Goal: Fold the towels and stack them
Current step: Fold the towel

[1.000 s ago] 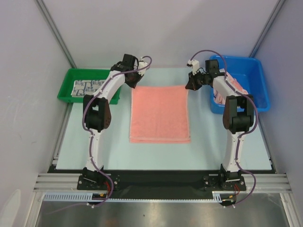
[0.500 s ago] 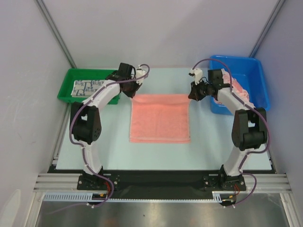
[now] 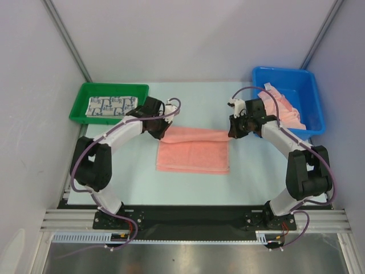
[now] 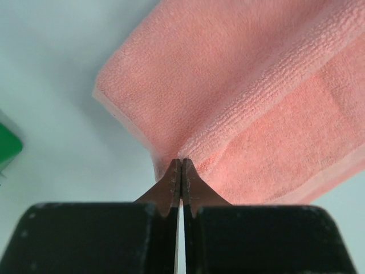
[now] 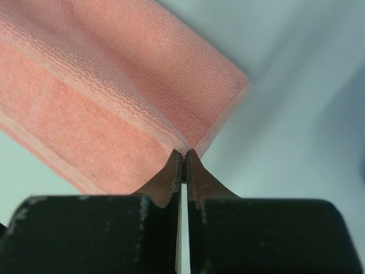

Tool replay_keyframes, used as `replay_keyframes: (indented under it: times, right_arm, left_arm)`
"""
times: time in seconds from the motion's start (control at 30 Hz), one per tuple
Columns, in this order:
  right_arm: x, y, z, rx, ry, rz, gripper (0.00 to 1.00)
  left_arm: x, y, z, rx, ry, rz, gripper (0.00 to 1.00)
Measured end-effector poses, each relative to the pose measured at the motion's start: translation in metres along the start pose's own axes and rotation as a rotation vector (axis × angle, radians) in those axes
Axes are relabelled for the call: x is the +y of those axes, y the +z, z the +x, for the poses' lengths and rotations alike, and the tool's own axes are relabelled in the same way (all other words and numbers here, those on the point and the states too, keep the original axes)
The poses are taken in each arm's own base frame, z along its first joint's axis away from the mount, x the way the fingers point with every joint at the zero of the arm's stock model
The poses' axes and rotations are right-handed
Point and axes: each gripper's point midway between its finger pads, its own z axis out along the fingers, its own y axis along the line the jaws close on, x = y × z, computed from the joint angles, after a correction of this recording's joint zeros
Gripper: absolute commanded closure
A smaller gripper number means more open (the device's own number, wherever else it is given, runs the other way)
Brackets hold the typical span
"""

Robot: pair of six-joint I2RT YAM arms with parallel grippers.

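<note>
While folded over itself, salmon towel (image 3: 194,157), far corners pinched in left claw (image 3: 162,132) and right claw (image 3: 231,132).

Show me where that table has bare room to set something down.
Barest: the table's far strip between the green tray and the blue bin, beyond the pink towel. A narrower strip lies between towel and arm bases. Crowded: the towel's far edge, pinched by the left gripper and right gripper.
</note>
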Motion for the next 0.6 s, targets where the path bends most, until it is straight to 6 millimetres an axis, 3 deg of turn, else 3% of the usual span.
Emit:
replay_keyframes:
  times: [0.17, 0.3, 0.43, 0.6]
  right_arm:
    - [0.017, -0.007, 0.025, 0.052, 0.046, 0.005, 1.0]
    - [0.024, -0.018, 0.034, 0.061, 0.097, 0.019, 1.0]
    - [0.029, -0.02, 0.04, 0.071, 0.144, 0.025, 1.0]
    - [0.043, -0.015, 0.068, 0.143, 0.214, 0.011, 1.0]
  left_arm:
    - [-0.005, -0.021, -0.003, -0.046, -0.009, -0.015, 1.0]
    - [-0.011, -0.031, -0.001, -0.068, -0.017, -0.017, 1.0]
    - [-0.024, -0.026, 0.022, -0.028, -0.04, 0.004, 1.0]
    - [-0.037, -0.018, 0.052, 0.047, -0.079, 0.029, 1.0]
